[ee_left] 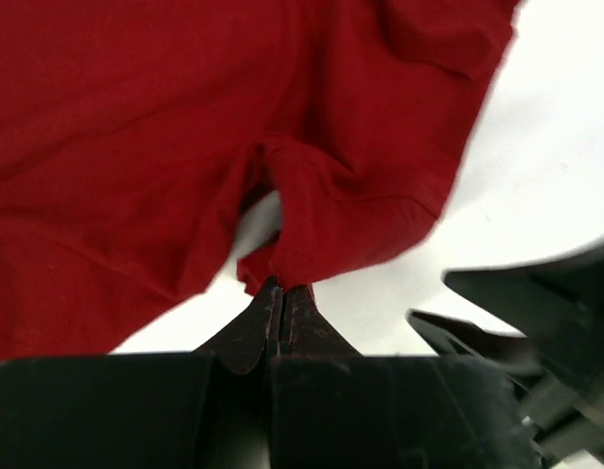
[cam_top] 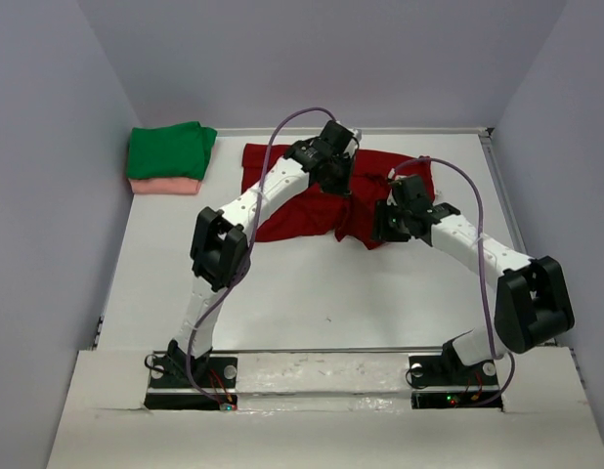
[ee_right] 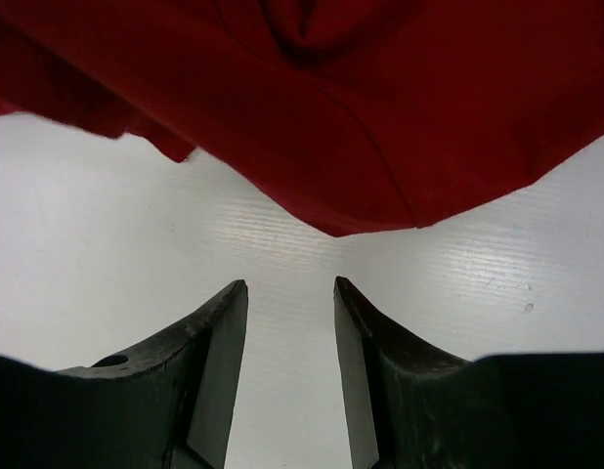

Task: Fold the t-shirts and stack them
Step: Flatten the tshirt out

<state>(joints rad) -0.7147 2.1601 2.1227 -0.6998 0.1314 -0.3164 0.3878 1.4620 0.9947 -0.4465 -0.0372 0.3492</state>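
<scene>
Left jaws were pinched shut on an edge of the dark red t-shirt (ee_left: 136, 147), evidently for folding; right jaws were held half open, empty, nearby.

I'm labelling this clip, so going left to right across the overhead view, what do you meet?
Green t-shirt stacked on the pink t-shirt → left hand → right hand. The dark red t-shirt overlaps both hands in that view, so it's left out.

Pressed-together fingers (ee_left: 298, 320) pinch the dark red t-shirt (ee_left: 136, 127).
</scene>
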